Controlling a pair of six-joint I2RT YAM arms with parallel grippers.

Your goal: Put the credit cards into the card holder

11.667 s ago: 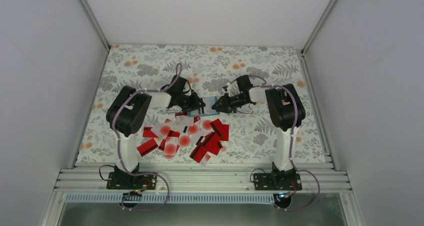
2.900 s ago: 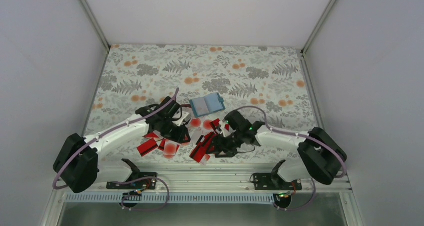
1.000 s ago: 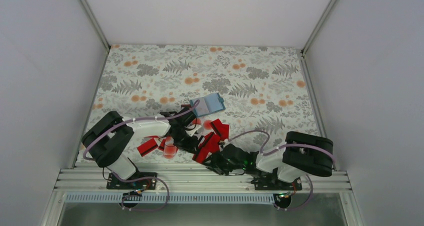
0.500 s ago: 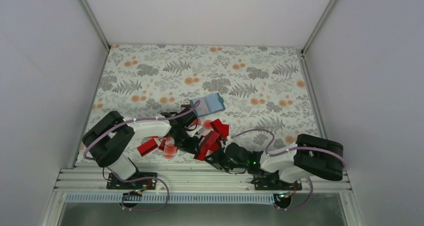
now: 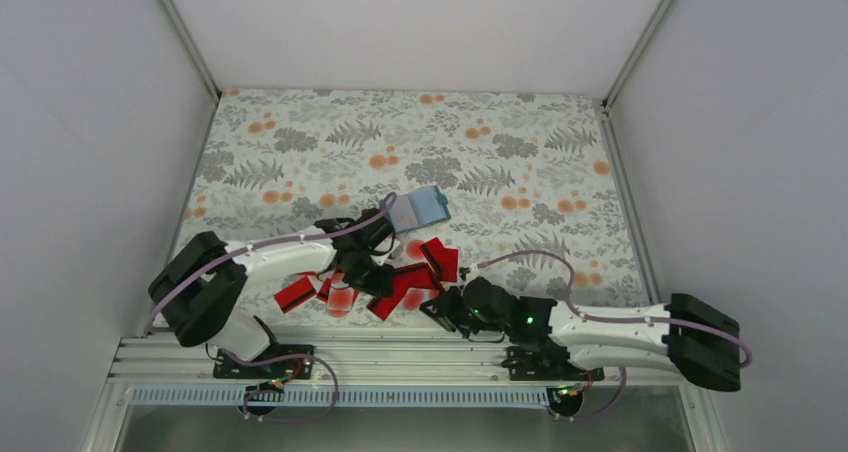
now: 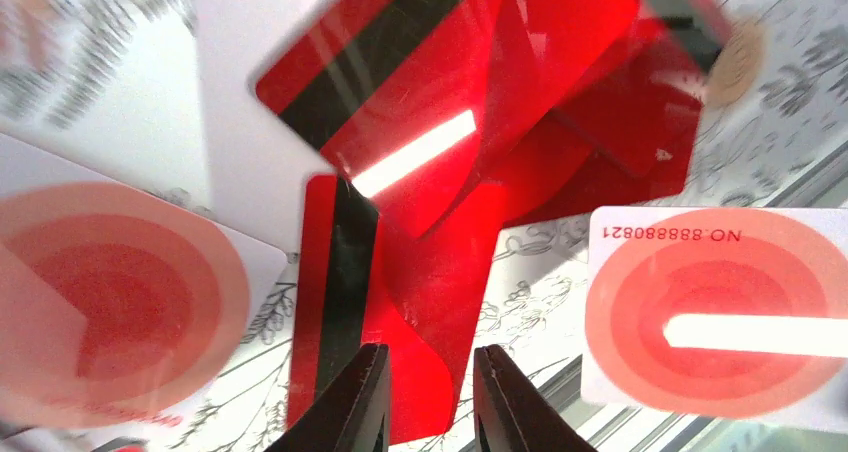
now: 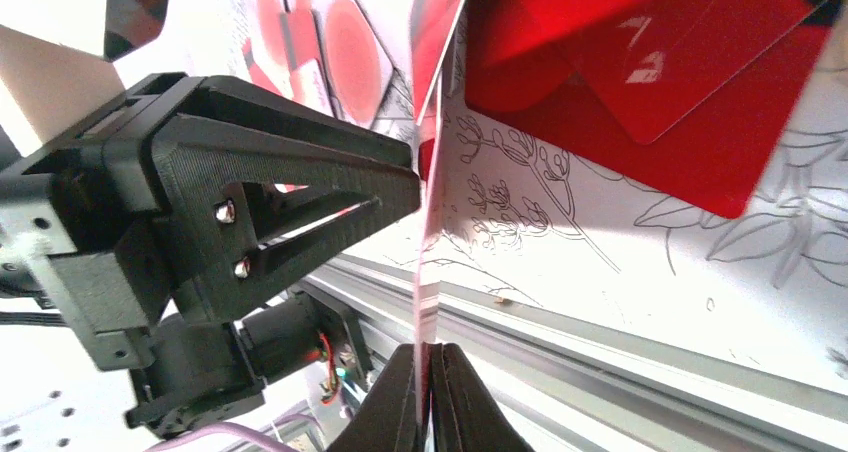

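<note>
Several credit cards (image 5: 420, 270), red ones with a dark stripe and white ones with a red spot, lie heaped near the table's front edge. The teal card holder (image 5: 428, 204) rests just beyond the heap, apart from both grippers. My right gripper (image 5: 438, 312) (image 7: 430, 350) sits at the heap's near edge, shut on the edge of one thin card (image 7: 429, 272) held roughly flat, its spotted face up. My left gripper (image 5: 378, 277) (image 6: 430, 357) hovers low over a red striped card (image 6: 335, 272), jaws narrowly apart and gripping nothing. The held white spotted card (image 6: 715, 312) is to its right.
An aluminium rail (image 5: 400, 357) (image 7: 620, 362) runs along the near table edge, right under the right gripper. The left gripper's black finger (image 7: 300, 187) is close beside the held card. White walls enclose the floral cloth (image 5: 500, 142).
The right jaws have closed on a card at the heap's near edge, and the right arm has stretched out low along the rail. Red cards shifted slightly; the left gripper moved toward the front edge.
</note>
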